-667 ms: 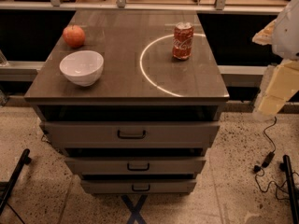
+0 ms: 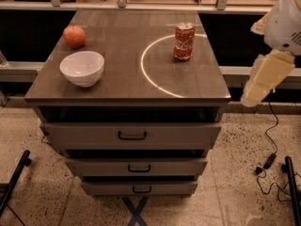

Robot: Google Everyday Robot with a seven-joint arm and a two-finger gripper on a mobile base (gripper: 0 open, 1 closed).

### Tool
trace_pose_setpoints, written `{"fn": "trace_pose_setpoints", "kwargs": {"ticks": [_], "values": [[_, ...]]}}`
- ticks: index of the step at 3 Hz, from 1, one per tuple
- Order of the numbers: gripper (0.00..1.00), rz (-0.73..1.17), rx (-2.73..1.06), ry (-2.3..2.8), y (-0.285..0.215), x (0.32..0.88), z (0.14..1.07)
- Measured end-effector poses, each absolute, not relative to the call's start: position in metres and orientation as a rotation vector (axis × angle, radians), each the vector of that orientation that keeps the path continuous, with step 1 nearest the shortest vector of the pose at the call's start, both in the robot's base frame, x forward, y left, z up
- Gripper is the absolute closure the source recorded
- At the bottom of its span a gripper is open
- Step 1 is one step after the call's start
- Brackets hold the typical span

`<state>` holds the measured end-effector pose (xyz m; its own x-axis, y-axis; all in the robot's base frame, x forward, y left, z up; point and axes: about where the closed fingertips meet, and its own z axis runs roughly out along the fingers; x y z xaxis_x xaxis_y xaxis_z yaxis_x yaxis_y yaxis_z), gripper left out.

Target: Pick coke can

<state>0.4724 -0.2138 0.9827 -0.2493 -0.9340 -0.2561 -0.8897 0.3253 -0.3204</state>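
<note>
The coke can (image 2: 184,41) is a red can with white script and a silver top. It stands upright on the dark top of the drawer cabinet (image 2: 122,86), at the back right, inside a bright ring of light. My arm (image 2: 267,76) shows as a white and cream link at the right edge, to the right of the cabinet and apart from the can. My gripper is in view.
A white bowl (image 2: 83,68) sits front left on the cabinet top and a red-orange apple (image 2: 74,36) behind it. The cabinet has three drawers with handles (image 2: 132,136). A counter rail (image 2: 141,4) runs behind. Cables (image 2: 269,161) lie on the floor at right.
The cream arm link has shifted a little to the left, toward the cabinet. The can, bowl and apple have not moved.
</note>
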Motion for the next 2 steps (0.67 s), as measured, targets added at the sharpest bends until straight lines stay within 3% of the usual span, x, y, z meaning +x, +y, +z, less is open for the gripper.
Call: {"fn": "trace_pose_setpoints", "kwargs": {"ticks": [2], "values": [[0.0, -0.09, -1.307, 1.967, -0.207, 0.622, 1.006]]}}
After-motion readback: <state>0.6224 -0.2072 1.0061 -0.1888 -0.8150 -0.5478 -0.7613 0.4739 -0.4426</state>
